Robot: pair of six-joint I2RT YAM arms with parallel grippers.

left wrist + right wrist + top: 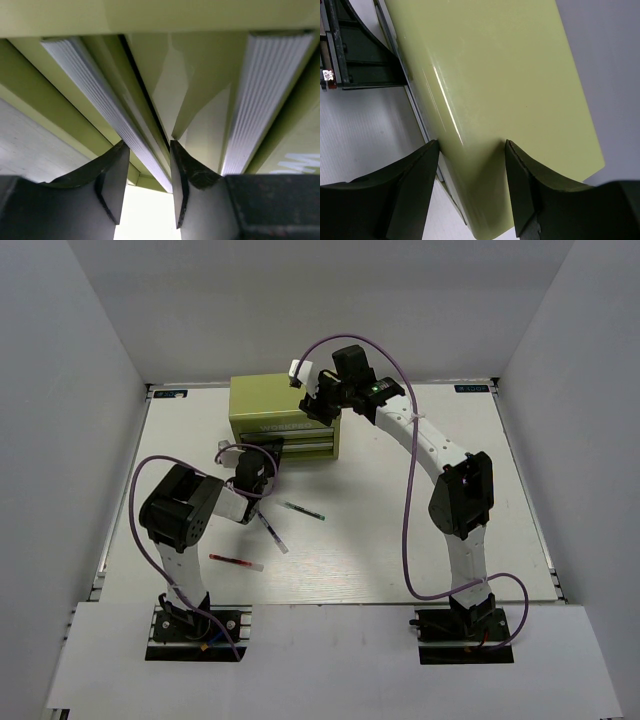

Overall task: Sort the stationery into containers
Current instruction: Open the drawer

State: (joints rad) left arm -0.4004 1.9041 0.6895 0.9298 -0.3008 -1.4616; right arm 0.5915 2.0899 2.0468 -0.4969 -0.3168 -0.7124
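3 plain white walls (70, 390) close in a white table (420, 530), with both arm bases bolted at its near edge. At the far middle stands the boxy olive-green metal chest (268, 400), with pale lettering across its front above 2 shallow drawers (305, 445). Nothing inside the drawers can be seen, and it is hard to tell from above whether either is pulled out.

3 pens lie loose on the table in front of the chest and apart from it:
- a thin pen with a green band (300, 510)
- a black-and-white pen (272, 531) just left of it
- a red pen (236, 561) nearest the left base

The left gripper (147, 150) is at the chest's front left corner. Its jaws are partly open, and a ribbed silver drawer handle (95, 90) runs between them. A gap shows beside 1 finger, so no clamp is seen.

The right gripper (470, 145) is at the chest's top right corner. Its jaws are about half open over a plain olive face and have hold of nothing that shows. From above, the right arm hides that corner. In the left wrist view the lettering is cut off at the edge.
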